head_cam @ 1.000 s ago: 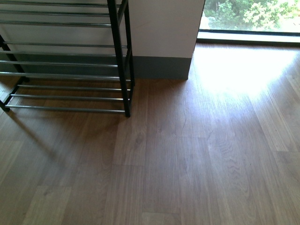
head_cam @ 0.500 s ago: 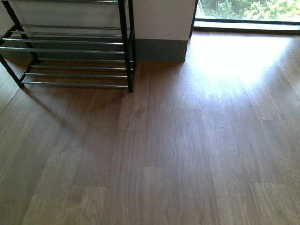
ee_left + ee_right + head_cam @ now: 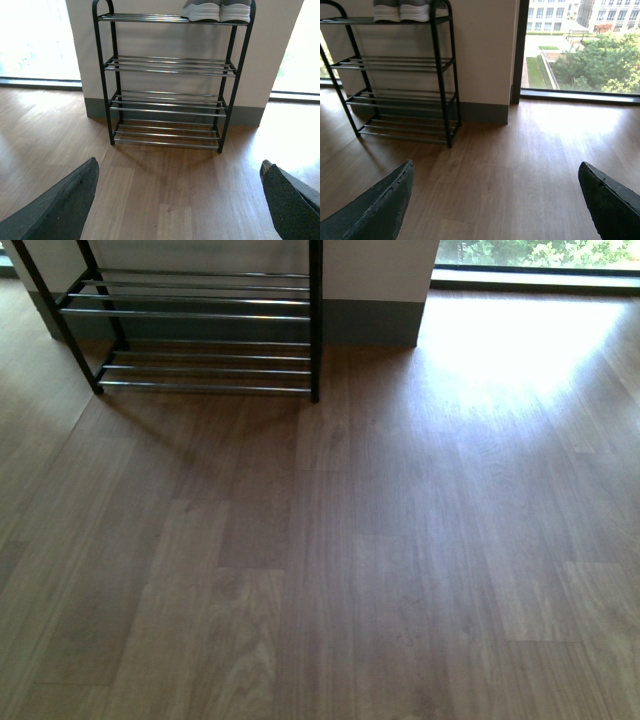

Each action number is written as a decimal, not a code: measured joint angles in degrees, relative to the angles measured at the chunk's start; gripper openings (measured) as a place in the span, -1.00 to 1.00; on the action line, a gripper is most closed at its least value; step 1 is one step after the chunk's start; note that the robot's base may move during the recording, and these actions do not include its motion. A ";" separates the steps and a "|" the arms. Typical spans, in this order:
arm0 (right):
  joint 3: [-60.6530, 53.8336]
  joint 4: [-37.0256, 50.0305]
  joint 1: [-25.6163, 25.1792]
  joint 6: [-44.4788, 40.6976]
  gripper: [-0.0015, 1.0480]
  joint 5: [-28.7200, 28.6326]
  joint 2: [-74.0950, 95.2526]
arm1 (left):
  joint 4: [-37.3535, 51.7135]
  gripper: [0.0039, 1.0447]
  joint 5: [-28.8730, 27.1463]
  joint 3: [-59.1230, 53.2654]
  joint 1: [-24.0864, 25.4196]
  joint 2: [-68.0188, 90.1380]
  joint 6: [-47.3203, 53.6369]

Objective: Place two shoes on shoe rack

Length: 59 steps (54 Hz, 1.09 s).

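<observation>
**Standing rack, grey sneakers on top tier**

Shoe rack (image 3: 170, 100): black metal frame with four tiers of thin chrome bars. It is set against a pale wall (image 3: 165, 40) with grey skirting, feet on the wood-plank floor (image 3: 400, 540).

Grey sneakers (image 3: 217, 9): two, white-soled, just beside each other on the top tier, toward one end. Their uppers are cut off by the picture edge.

The front view takes in only the rack's lower tiers. Both wrist views take in every tier and the sneakers. The right wrist view alone shows a window (image 3: 580, 45) with trees and buildings beyond.

Left end effector (image 3: 178, 172): fingers spread wide, gripping nothing.

Right end effector (image 3: 495, 167): likewise spread, gripping nothing.
</observation>
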 joint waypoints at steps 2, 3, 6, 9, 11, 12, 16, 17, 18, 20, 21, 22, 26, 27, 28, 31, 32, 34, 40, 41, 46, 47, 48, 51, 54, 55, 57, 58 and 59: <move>0.00 0.02 0.00 0.00 0.82 -0.13 0.00 | 0.00 0.83 -0.04 0.00 0.00 0.00 0.00; 0.00 0.02 0.00 0.00 0.82 -0.11 0.00 | 0.00 0.83 -0.02 0.00 0.00 0.00 0.00; 0.00 0.02 0.00 0.00 0.82 -0.11 -0.02 | 0.00 0.83 0.00 0.00 0.00 0.00 0.00; 0.00 0.02 0.00 0.00 0.82 -0.13 0.02 | 0.00 0.83 -0.02 0.00 0.00 0.00 0.00; 0.00 0.02 0.00 0.00 0.82 -0.15 0.02 | 0.02 0.83 -0.02 0.00 0.00 0.00 0.00; 0.00 0.02 0.00 0.00 0.82 -0.09 0.00 | 0.02 0.83 -0.02 0.00 0.00 0.00 0.00; 0.00 0.02 0.00 0.00 0.82 -0.13 0.00 | 0.02 0.83 -0.02 0.00 0.00 0.00 0.00; 0.00 0.02 0.00 0.00 0.82 -0.11 0.02 | 0.02 0.83 -0.02 0.00 0.00 0.00 0.00; 0.00 0.02 0.00 0.00 0.82 -0.15 0.04 | 0.02 0.83 -0.02 0.00 0.00 0.00 0.00; 0.00 0.02 0.00 0.00 0.82 -0.15 0.02 | 0.02 0.83 -0.02 0.00 0.00 0.00 0.00; 0.00 0.02 0.00 0.00 0.82 -0.13 -0.02 | 0.02 0.83 -0.02 0.00 0.00 0.00 0.00; 0.00 0.02 0.00 0.00 0.82 -0.11 -0.02 | 0.02 0.83 -0.02 0.00 0.00 0.00 0.00; -0.02 0.02 0.00 0.00 0.82 -0.15 0.07 | 0.02 0.83 -0.02 0.00 0.00 0.00 0.00; -0.02 0.00 0.00 0.00 0.82 -0.15 0.02 | 0.02 0.83 -0.04 0.00 0.00 0.00 -0.02; 0.00 0.09 0.00 -0.02 0.82 0.00 -0.02 | 0.02 0.83 -0.02 0.00 0.00 0.00 0.00; -0.02 0.04 0.00 0.00 0.82 -0.17 0.00 | 0.02 0.83 -0.02 0.00 0.00 0.00 0.00; -0.02 0.07 0.00 0.00 0.82 0.02 0.02 | 0.02 0.83 -0.02 0.00 0.00 0.00 0.00; -0.02 0.07 0.00 0.00 0.82 -0.22 0.00 | 0.02 0.83 -0.02 0.00 0.00 0.00 0.00; -0.02 0.07 0.00 0.00 0.82 -0.09 0.09 | 0.02 0.83 0.02 0.00 0.00 0.00 0.00; -0.02 0.07 0.00 -0.02 0.82 -0.26 0.07 | 0.02 0.83 -0.02 0.00 0.00 0.00 0.00; -0.02 0.09 0.00 0.00 0.82 -0.15 0.07 | 0.02 0.83 -0.04 0.00 0.00 0.00 0.00; -0.02 0.09 0.00 0.00 0.82 -0.15 0.07 | 0.02 0.83 -0.04 0.00 0.00 0.00 0.00; -0.02 0.09 0.00 0.00 0.82 -0.15 0.04 | 0.02 0.83 -0.04 0.00 0.00 0.00 0.00; -0.02 0.09 0.00 0.00 0.82 -0.15 0.04 | 0.02 0.83 -0.02 0.00 0.00 0.00 0.00; -0.02 0.11 0.00 0.00 0.82 -0.17 0.02 | 0.02 0.83 -0.02 0.00 0.00 0.00 0.00; -0.02 0.09 0.00 0.00 0.82 -0.17 -0.02 | 0.02 0.83 -0.02 0.00 0.00 0.00 0.00; -0.02 0.09 0.00 0.00 0.82 -0.13 0.02 | 0.04 0.83 -0.02 0.00 0.00 0.00 0.00; -0.02 0.09 -0.02 0.00 0.82 -0.22 0.00 | 0.04 0.83 -0.02 0.00 0.00 0.00 0.00; -0.02 0.07 0.00 0.00 0.82 -0.37 0.00 | 0.04 0.83 -0.04 0.00 0.00 0.00 0.00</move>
